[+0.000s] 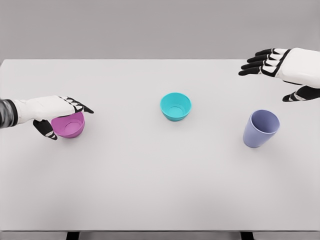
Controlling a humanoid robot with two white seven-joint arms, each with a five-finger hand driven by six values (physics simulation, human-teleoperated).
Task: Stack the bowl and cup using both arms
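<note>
Gripping the unlabelled purple bowl, left hand.

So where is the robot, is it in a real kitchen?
Probably not. It looks like a computer-made test room: a plain white table against a bare grey wall, with only a pink bowl, a teal bowl and a purple cup on it.

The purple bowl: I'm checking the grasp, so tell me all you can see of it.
The purple bowl is small, round, plain and plastic-looking. It sits upright on the white table at the left, apart from the other vessels. The left hand covers its far-left rim, fingers over the top and thumb at its side; whether it is gripped firmly is unclear.
</note>
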